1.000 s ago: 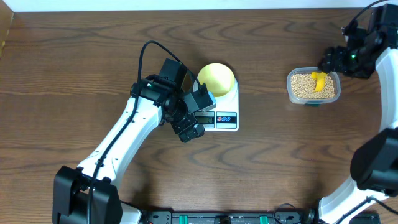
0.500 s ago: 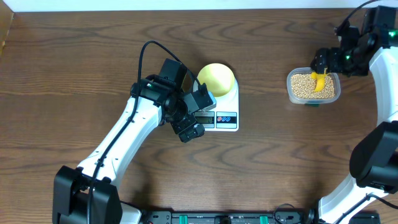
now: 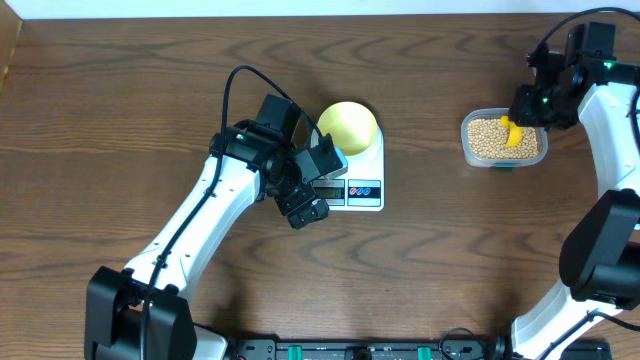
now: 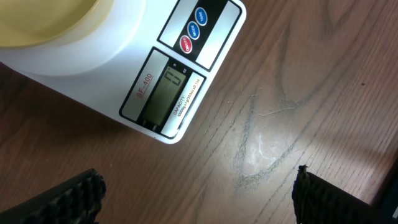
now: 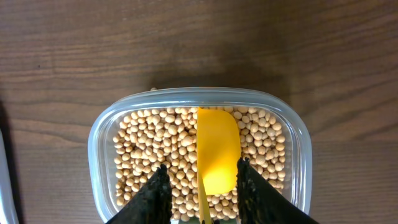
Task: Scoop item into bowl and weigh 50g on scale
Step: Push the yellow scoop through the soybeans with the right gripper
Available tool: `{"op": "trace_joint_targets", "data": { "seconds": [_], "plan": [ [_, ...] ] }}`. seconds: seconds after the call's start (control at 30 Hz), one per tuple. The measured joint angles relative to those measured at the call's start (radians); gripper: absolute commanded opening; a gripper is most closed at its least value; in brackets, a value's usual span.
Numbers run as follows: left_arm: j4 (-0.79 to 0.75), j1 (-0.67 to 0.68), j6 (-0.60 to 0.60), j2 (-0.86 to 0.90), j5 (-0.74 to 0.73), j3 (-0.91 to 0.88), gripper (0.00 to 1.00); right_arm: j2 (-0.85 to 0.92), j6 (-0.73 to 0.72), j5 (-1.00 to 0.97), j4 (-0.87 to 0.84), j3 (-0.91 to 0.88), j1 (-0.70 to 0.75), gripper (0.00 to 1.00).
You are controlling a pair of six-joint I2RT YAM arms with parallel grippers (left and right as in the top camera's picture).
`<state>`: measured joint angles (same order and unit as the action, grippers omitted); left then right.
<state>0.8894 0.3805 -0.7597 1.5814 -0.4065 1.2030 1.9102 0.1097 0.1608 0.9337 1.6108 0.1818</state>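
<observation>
The pale-yellow bowl (image 3: 348,125) (image 4: 50,25) stands on the white scale (image 3: 365,190) (image 4: 161,93). My left gripper (image 3: 305,205) (image 4: 199,199) hovers open over bare wood just in front of the scale's display. Tan beans (image 3: 485,138) (image 5: 149,149) fill a clear tub (image 3: 478,160) (image 5: 99,130), and a yellow scoop (image 3: 512,133) (image 5: 217,149) lies on them. My right gripper (image 3: 527,108) (image 5: 202,171) is over the tub's far side. Its fingers straddle the scoop's thin handle, narrowed but with a gap still showing beside the handle.
The left arm stretches from the table's front left edge toward the scale. The right arm comes in along the right edge. Dark wood table (image 3: 440,260) lies between the scale and the tub.
The right gripper shifted over the tub and its jaws narrowed around the scoop handle. The left arm, bowl and scale have not moved.
</observation>
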Motion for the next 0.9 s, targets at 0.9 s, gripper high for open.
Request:
{"op": "trace_joint_targets", "data": {
  "seconds": [0.9],
  "plan": [
    [0.000,0.000,0.000,0.000,0.000,0.000,0.98,0.000,0.000,0.033,0.043,0.000,0.019,0.01]
  ]
}}
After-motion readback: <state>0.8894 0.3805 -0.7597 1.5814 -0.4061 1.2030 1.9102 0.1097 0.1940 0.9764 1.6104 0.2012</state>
